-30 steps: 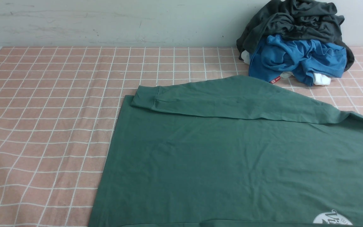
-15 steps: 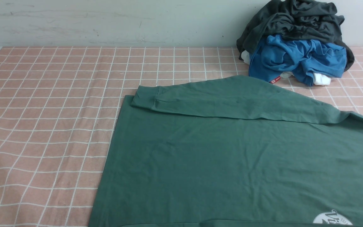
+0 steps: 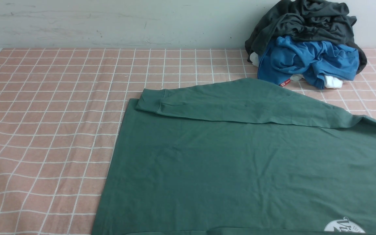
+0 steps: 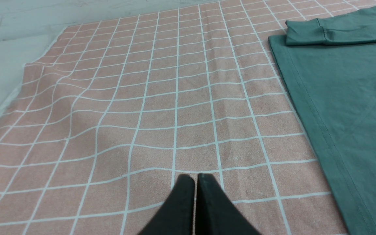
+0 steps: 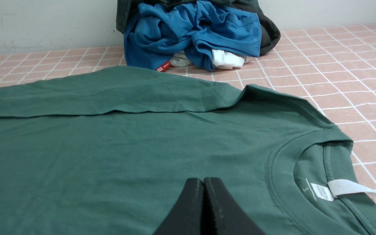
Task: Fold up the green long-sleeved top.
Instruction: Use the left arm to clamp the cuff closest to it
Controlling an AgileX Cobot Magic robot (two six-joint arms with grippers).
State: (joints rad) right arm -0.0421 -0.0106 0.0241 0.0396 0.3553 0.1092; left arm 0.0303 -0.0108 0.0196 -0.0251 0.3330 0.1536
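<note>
The green long-sleeved top (image 3: 240,163) lies flat on the pink checked cloth, its hem to the left and its collar (image 5: 305,156) to the right. One sleeve is folded across its far edge, the ribbed cuff (image 3: 150,99) pointing left. A white logo (image 3: 343,226) shows at the near right. My left gripper (image 4: 195,178) is shut and empty above bare cloth, left of the hem (image 4: 308,111). My right gripper (image 5: 204,181) is shut and empty above the top's chest, near the collar. Only a bit of the left gripper shows in the front view.
A pile of a dark charcoal garment (image 3: 305,19) and a bright blue garment (image 3: 308,60) sits at the far right by the wall, just behind the folded sleeve. The pink checked cloth (image 3: 51,114) covers the table; its left edge (image 4: 18,91) is rumpled.
</note>
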